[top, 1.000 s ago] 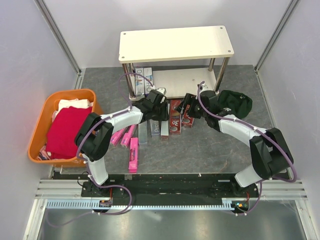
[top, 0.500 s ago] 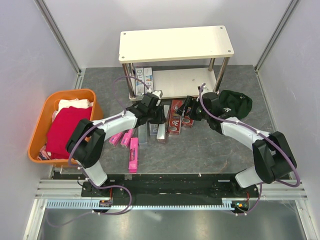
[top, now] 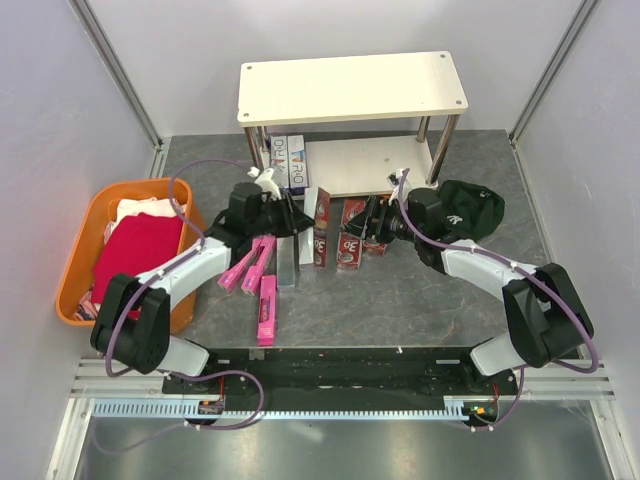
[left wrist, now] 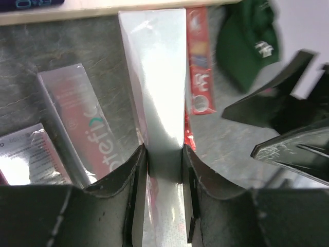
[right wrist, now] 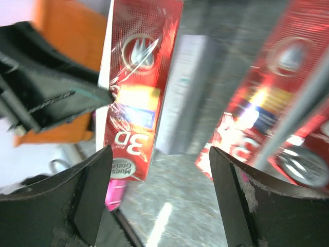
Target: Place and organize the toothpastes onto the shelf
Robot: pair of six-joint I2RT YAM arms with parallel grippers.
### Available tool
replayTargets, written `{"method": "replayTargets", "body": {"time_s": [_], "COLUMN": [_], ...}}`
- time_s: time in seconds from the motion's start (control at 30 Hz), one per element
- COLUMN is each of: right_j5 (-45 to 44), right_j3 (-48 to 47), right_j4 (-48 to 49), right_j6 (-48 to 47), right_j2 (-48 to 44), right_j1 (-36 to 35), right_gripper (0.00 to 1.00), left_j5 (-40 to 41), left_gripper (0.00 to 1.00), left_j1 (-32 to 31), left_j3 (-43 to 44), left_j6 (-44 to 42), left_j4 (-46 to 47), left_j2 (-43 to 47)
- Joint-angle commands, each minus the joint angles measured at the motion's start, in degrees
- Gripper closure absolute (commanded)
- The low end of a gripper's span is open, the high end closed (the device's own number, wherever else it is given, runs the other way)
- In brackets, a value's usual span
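My left gripper is shut on a red "3D" toothpaste box and holds it on edge in front of the shelf. In the left wrist view the fingers clamp the box's white side. The right wrist view shows its red face. My right gripper is open and empty, just right of that box, over two red boxes on the table. Three pink boxes and a silver-grey one lie left of them. Navy/white boxes stand on the lower board.
An orange basket with a red cloth sits at the left edge. A dark green cap lies right of the shelf, by the right arm. Chrome legs bound the lower board's opening.
My left arm has swung to the left and drawn back, and the red "3D" box now stands on edge in its jaws. My right gripper has barely moved.
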State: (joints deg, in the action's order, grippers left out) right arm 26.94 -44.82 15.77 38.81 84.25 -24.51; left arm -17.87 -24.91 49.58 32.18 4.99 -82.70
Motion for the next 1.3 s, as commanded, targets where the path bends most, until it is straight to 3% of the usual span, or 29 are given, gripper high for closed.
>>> {"method": "replayTargets", "body": {"time_s": [0.0, 0.2, 0.43, 0.53, 0.83, 1.07, 1.27], "right_j5": [10.49, 16.39, 15.95, 16.39, 15.78, 15.95, 14.90], "right_j3": [2.01, 2.45, 2.10, 2.72, 1.05, 0.35, -1.41], "right_j4": [15.23, 27.47, 29.05, 33.07, 35.29, 41.53, 37.59], "right_j6": [5.92, 13.31, 14.54, 17.00, 17.79, 22.01, 19.30], "right_j2": [-0.49, 1.62, 3.20, 3.82, 4.96, 7.42, 6.37], "right_j1": [0.17, 0.08, -1.06, -1.50, -5.45, -6.16, -6.16], "right_gripper": [0.16, 0.16, 0.16, 0.17, 0.25, 0.50, 0.63], "left_j5": [-16.65, -29.13, -34.95, -36.09, -36.71, -37.06, -37.68], "left_gripper": [0.67, 0.66, 0.67, 0.68, 0.69, 0.68, 0.58], "left_j1": [6.17, 10.75, 11.02, 10.93, 10.84, 10.84, 10.84], "left_j3": [-6.58, -11.34, -12.84, -12.06, -11.79, -12.14, -12.75], "left_j6": [8.67, 21.24, 40.48, 47.26, 49.91, 49.47, 44.74], "left_j4": [21.31, 42.35, 74.92, 84.35, 87.82, 87.91, 82.82], "left_j2": [5.52, 4.48, -4.56, -9.39, -11.00, -10.29, -8.28]}}
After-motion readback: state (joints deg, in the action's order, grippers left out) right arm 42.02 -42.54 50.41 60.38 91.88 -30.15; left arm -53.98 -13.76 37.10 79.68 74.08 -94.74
